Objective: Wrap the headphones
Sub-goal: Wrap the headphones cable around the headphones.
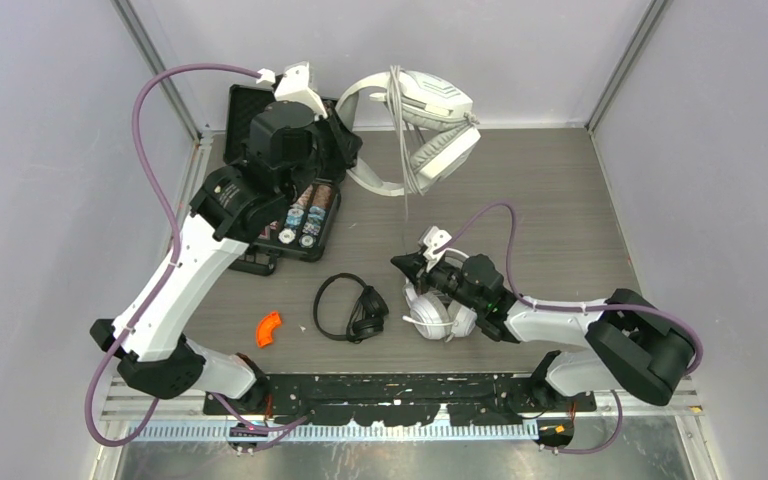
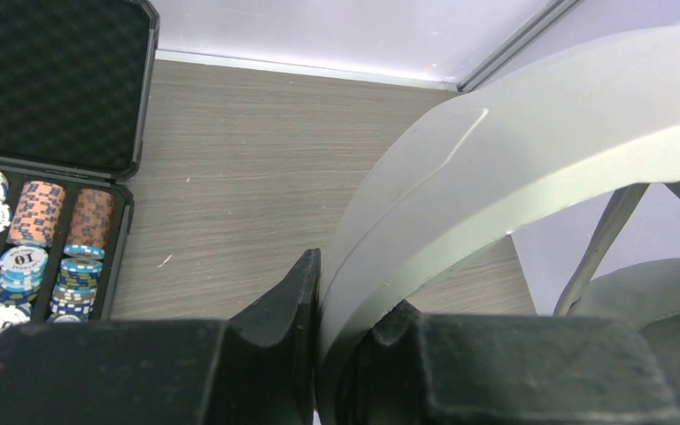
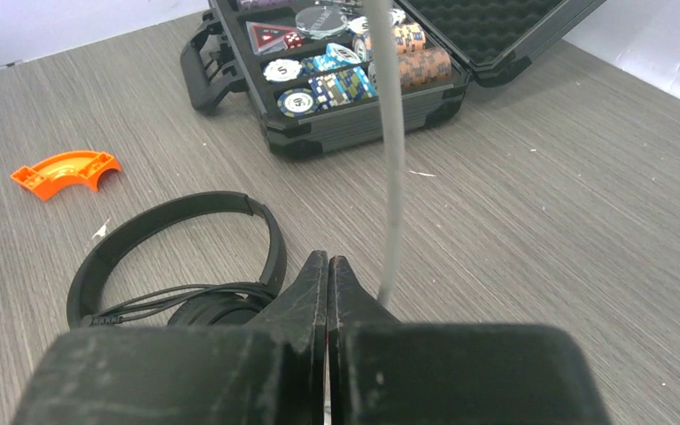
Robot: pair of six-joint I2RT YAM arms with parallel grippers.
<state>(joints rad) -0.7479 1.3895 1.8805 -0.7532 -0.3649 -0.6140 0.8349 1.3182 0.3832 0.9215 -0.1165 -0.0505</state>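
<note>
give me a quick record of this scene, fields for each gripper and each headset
left gripper: shut on the band of the raised white headset, at the back of the table
right gripper: shut, nothing between its fingers; pale cord hangs just beside it
black headphones: flat on the table, untouched
second white headset: on the table, partly under the right arm
other items: open poker chip case, orange curved piece
</note>
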